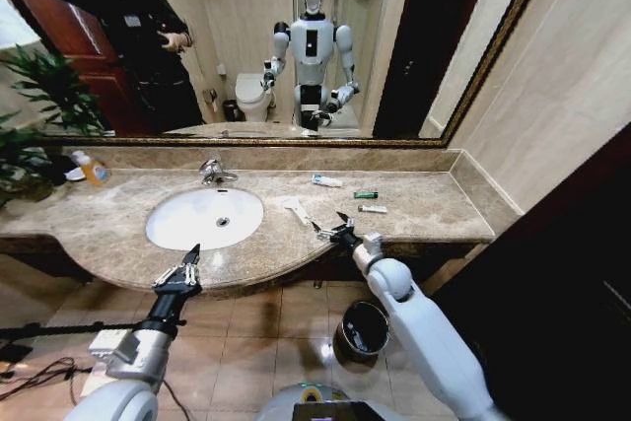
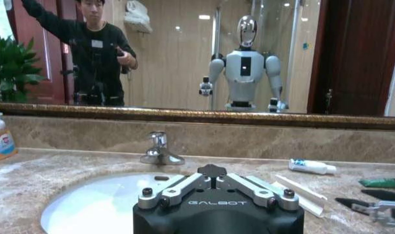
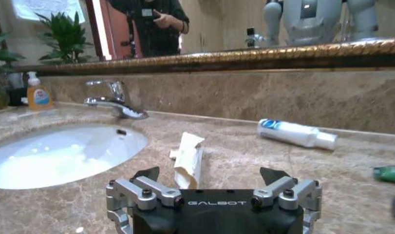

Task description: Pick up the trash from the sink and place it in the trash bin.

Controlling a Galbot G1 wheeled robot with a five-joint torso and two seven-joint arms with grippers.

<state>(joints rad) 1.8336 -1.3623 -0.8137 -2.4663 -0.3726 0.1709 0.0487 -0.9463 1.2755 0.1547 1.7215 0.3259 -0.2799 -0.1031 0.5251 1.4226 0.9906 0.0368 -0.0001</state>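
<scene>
trash: paper scrap [image 1: 295, 209] lay on counter between sink [image 1: 158, 236] and tubes [image 1: 326, 181], none in basin | right gripper [image 1: 333, 231] spread, hovering just short of scrap | left gripper [image 1: 180, 269] at counter's front edge, fingers shut, idle | step: approach for first pick | next: likely lower, straddle scrap, pinch | trash bin [image 1: 361, 331] on floor below.
</scene>
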